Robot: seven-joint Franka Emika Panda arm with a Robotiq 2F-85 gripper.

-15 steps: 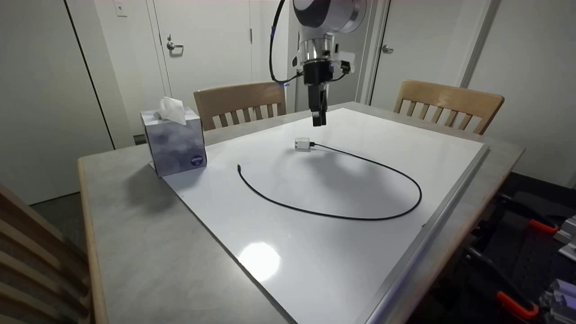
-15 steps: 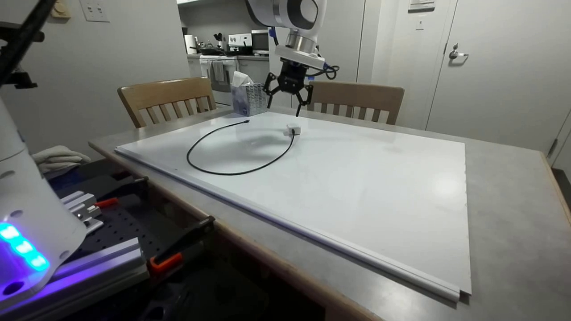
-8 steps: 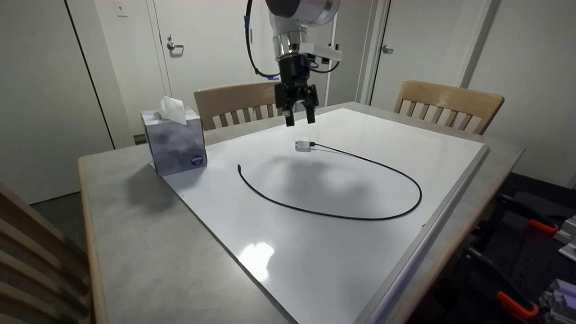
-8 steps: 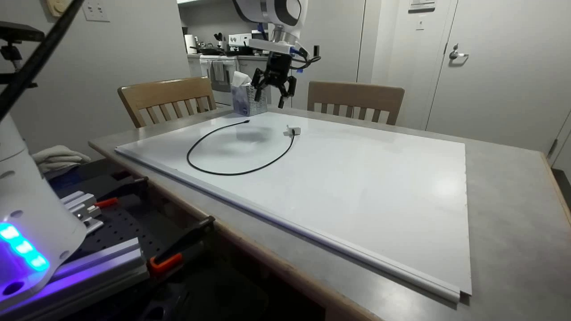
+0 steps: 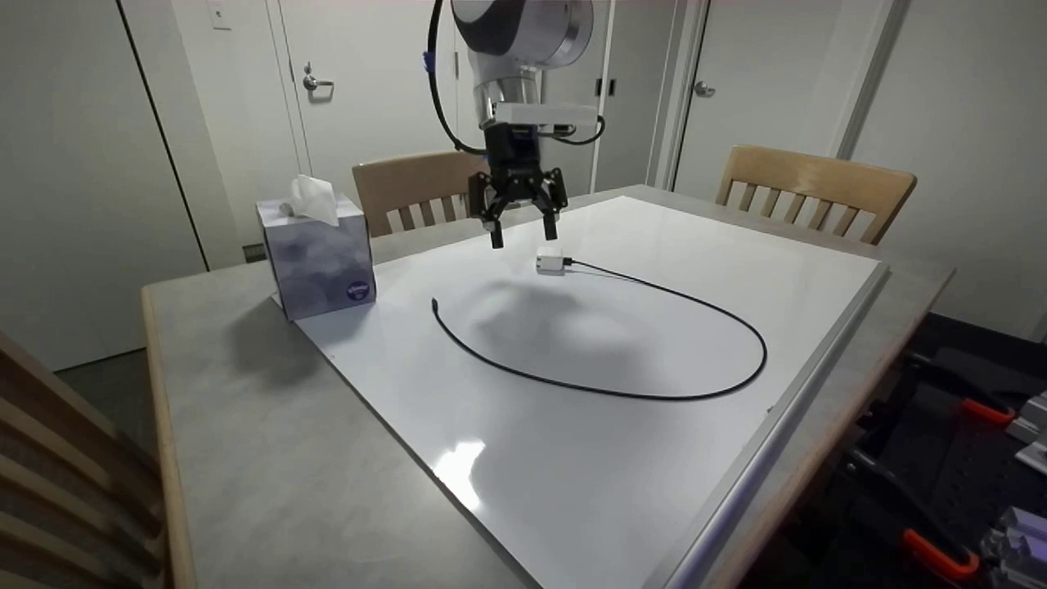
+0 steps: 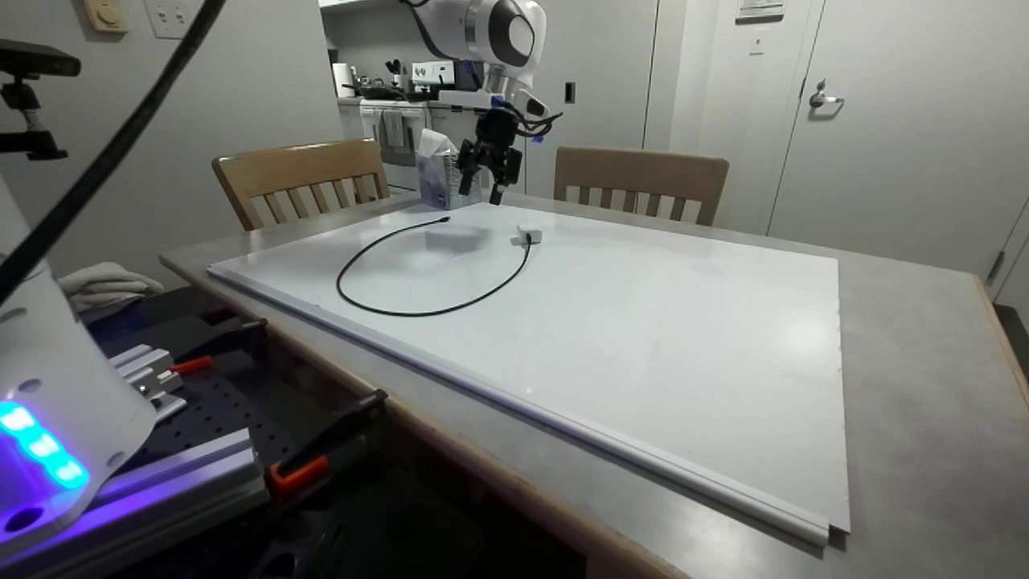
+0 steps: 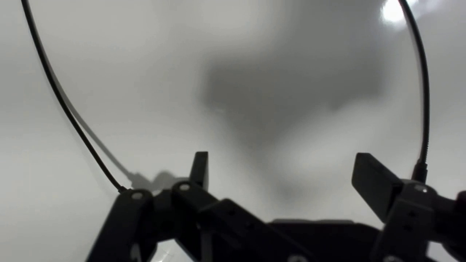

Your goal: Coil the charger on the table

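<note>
Arm (image 5: pixel 544 37) lower, nearer tissue box (image 5: pixel 323 266) | pincer (image 5: pixel 523 236) pointing down, spread wide | above table (image 5: pixel 572 483), apart from charger (image 5: pixel 671 398)

Glare (image 5: pixel 458 465) spots the dimly lit table (image 5: pixel 622 474), shadows (image 5: pixel 532 315) spread soft-edged, and the wrist view seems slightly blurred.

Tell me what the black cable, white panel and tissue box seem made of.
Black cable: probably flexible plastic, low sheen, lying in a smooth curve. White panel: perhaps coated board, glossy, showing bright glare. Tissue box: likely card, seemingly satiny, with crisp printed sides.
</note>
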